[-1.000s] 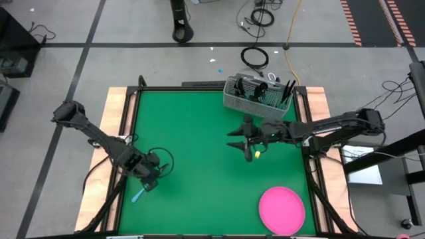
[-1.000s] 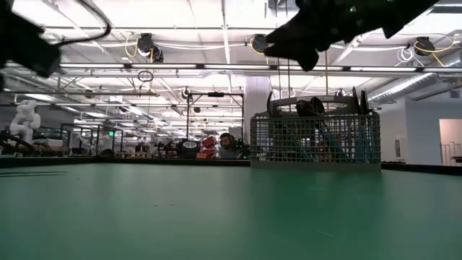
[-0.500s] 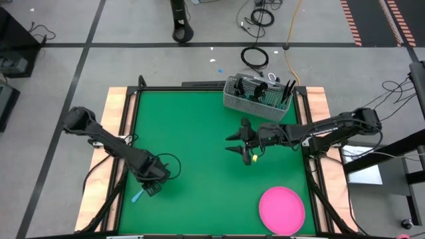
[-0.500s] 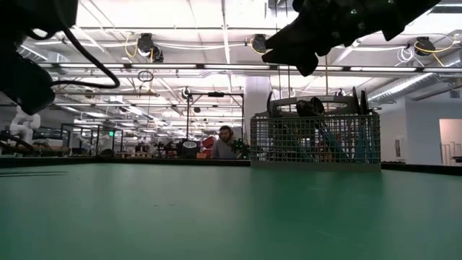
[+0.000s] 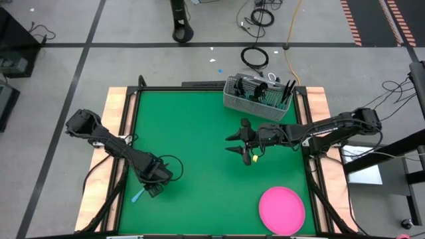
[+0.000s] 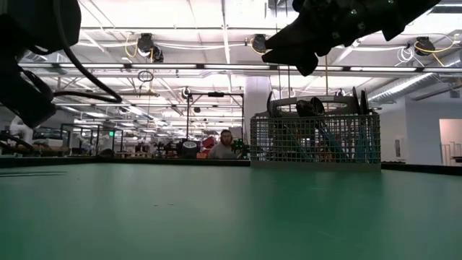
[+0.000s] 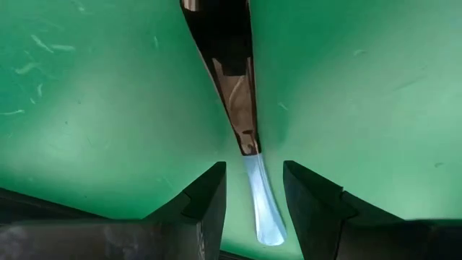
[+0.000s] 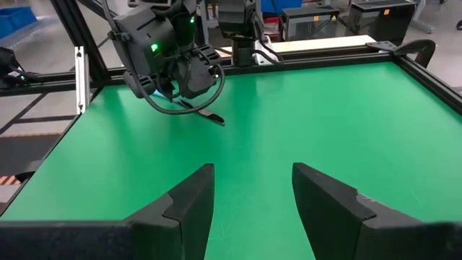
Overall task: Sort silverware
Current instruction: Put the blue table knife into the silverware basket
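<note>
High view: left gripper (image 5: 151, 184) sits low over the green table (image 5: 199, 146) near its left edge, fingers around a blue-handled knife (image 5: 138, 196) whose handle end sticks out past the fingers toward the table border. Right gripper (image 5: 240, 145) hangs mid-table, fingers spread, nothing between them; judged to be waiting its turn. Grey caddy (image 5: 257, 95) stands at the far edge, already stocked with silverware (image 5: 287, 91), dark heads up. Pink plate (image 5: 281, 208) lies near the front right corner, bare.

Low view: caddy (image 6: 315, 139) upright on the far side, blue handles visible through the mesh. Right arm shows dark above it; left arm dark at the upper left. A person (image 6: 226, 144) sits in the room beyond.

Left wrist view: knife (image 7: 249, 166) lies between the two fingers (image 7: 206, 198), blue handle nearest the palm, dark blade pointing out ahead. Fingers stand at a middling gap; a sliver of green shows each side of the handle, so contact cannot be told.

Right wrist view: own fingers (image 8: 189, 198) wide apart, only table between them; left gripper (image 8: 180, 72) shows well ahead, with the knife blade (image 8: 211, 117) projecting from it.
</note>
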